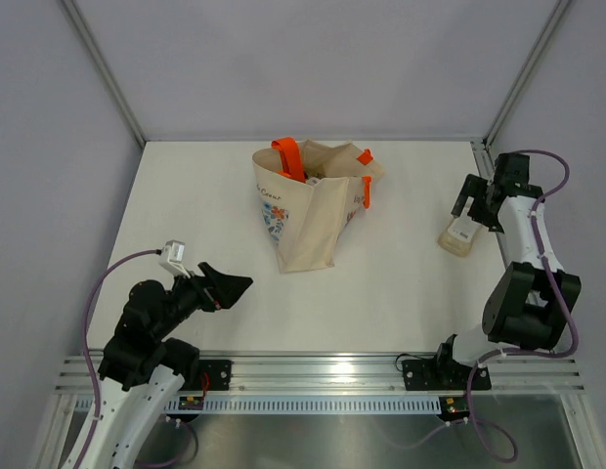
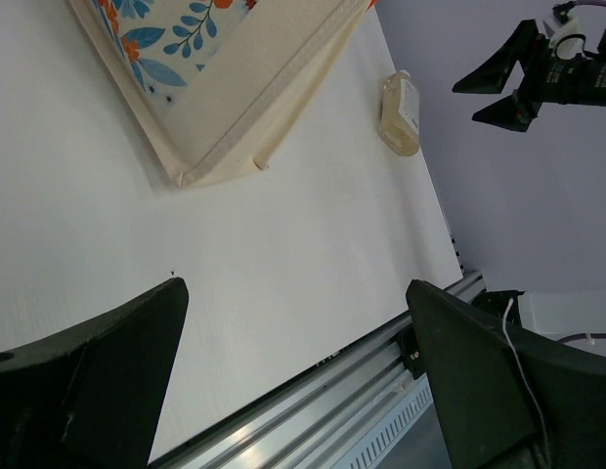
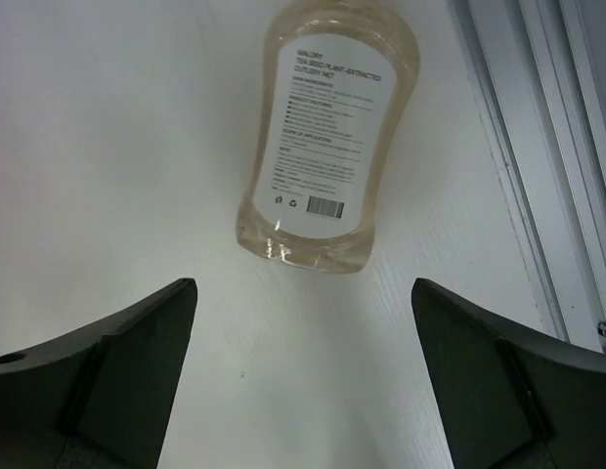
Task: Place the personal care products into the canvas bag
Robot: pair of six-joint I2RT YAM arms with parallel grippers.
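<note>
Where your right gripper point(image 3: 303, 283) stands: jaws spread wide, empty, just short of the base of the bottle point(image 3: 327, 147).
Bottle: pale, lying label-up on the table point(image 1: 401, 293) near the right rail point(image 3: 538, 147), well apart from the bag point(image 1: 308, 220).
Grasp risk: rounded sides look slick; close off-centre and it may squirt toward the rail.
Bag: upright, mouth open; the soft rim may fold if the bottle catches it.
Left gripper point(image 2: 295, 284): spread, empty, too far from the bag to steady it.

Walls of the canvas bag point(image 1: 301, 223) hide most of the products point(image 1: 311, 179) inside
</note>
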